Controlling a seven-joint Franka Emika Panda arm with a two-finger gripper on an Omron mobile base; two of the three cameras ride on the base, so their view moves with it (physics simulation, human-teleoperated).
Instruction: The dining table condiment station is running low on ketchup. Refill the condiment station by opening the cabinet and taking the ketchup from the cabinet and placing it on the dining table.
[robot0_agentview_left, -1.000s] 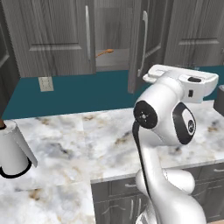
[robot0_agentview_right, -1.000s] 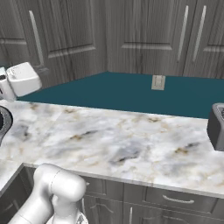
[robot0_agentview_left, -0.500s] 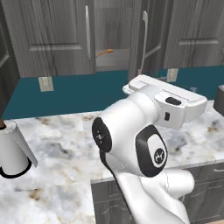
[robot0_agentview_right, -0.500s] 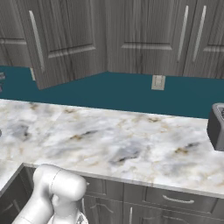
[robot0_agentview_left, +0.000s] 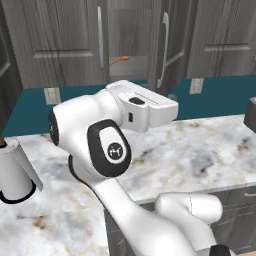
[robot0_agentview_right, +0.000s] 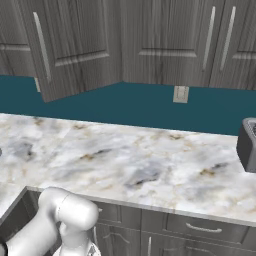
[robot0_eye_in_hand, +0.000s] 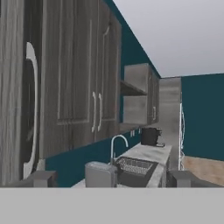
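Standing behind the arm, I see the pincer (robot0_eye_in_hand: 113, 179) with its two tips spread wide and nothing between them, so it is open and empty. From the hand view it looks sideways along the row of doors, not into the opening. Past the hand lies the marble counter (robot0_agentview_left: 205, 145). Above it the cabinet (robot0_agentview_left: 60, 35) has its door (robot0_agentview_left: 172, 35) swung out toward the room, with the grey shelf (robot0_agentview_left: 127, 62) bare to view. On that shelf lies a thin orange-red thing (robot0_agentview_left: 120, 60), which I take for the ketchup, though it is too small to be sure. I would say the step in hand is the reach. To do it well, the wrist should turn until the tips face the gap, then go in level beside the door's edge and the handle (robot0_agentview_left: 164, 50), keeping the tips wide until they straddle the bottle. Compared with half a second ago, the hand has swung left across the left base view and the elbow has come forward. The door in the right base view has not moved.
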